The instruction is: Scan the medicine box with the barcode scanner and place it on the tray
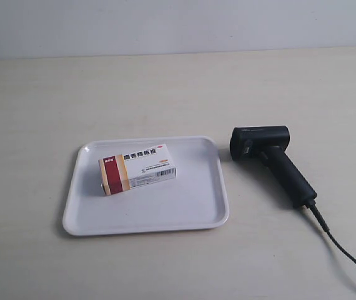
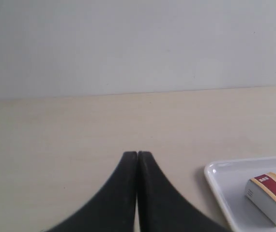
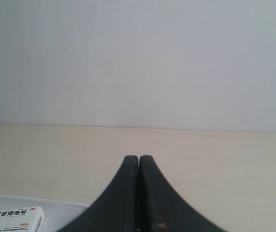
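A pale, cream-coloured table [image 1: 165,87] with a faint wood grain fills the scene, and a plain grey-white wall [image 1: 178,25] rises behind its far edge. The white tray [image 1: 84,215] lies flat on the table, and the box [image 1: 138,169] lies inside it, in the half of the tray nearer the wall, turned slightly askew to the rim. Its red and orange band sits at the end toward the exterior view's left, and the printed side faces up. The scanner [image 1: 271,159] lies on its side on the bare table just beside the tray, at the exterior view's right and not touching it. Its head is toward the wall, its handle angles away, and its cable [image 1: 346,256] runs off the picture's lower right corner.

No arm shows in the exterior view. In the left wrist view the left gripper [image 2: 137,154] has its two black fingers pressed together with nothing between them, above bare table; a corner of the tray [image 2: 215,169] and the banded end of the box [image 2: 273,195] are cut off at the frame edge. The right gripper [image 3: 138,157] is likewise clenched and empty. There, a strip of the tray [image 3: 55,203] and part of the box [image 3: 17,217] show, both cut off by the frame. The small print on the box is too fine to read.
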`<state>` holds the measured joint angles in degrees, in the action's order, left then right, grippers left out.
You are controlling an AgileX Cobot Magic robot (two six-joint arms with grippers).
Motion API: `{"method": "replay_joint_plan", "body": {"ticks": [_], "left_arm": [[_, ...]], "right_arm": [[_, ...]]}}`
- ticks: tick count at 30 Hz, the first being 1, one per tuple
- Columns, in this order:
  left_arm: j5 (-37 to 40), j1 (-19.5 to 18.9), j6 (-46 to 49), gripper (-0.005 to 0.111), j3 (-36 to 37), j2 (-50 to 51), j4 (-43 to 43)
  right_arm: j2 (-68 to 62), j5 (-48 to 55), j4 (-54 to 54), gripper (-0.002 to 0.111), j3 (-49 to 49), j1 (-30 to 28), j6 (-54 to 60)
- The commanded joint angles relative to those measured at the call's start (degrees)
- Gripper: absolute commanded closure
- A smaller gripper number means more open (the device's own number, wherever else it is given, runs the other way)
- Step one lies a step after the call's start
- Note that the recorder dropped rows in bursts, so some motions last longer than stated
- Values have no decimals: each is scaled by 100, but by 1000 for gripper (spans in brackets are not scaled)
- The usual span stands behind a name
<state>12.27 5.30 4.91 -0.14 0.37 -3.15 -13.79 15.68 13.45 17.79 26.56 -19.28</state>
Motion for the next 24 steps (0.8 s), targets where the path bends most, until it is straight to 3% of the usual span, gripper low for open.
{"method": "replay_joint_plan", "body": {"ticks": [1, 4, 24], "left_arm": [[144, -22, -159, 104, 14, -37, 56], [205, -22, -590, 104, 14, -37, 315], [234, -22, -491, 104, 14, -37, 315]], "right_arm": [[36, -38, 5, 108, -29, 11, -26], [36, -38, 5, 108, -29, 11, -26], [36, -38, 5, 108, -29, 11, -26]]}}
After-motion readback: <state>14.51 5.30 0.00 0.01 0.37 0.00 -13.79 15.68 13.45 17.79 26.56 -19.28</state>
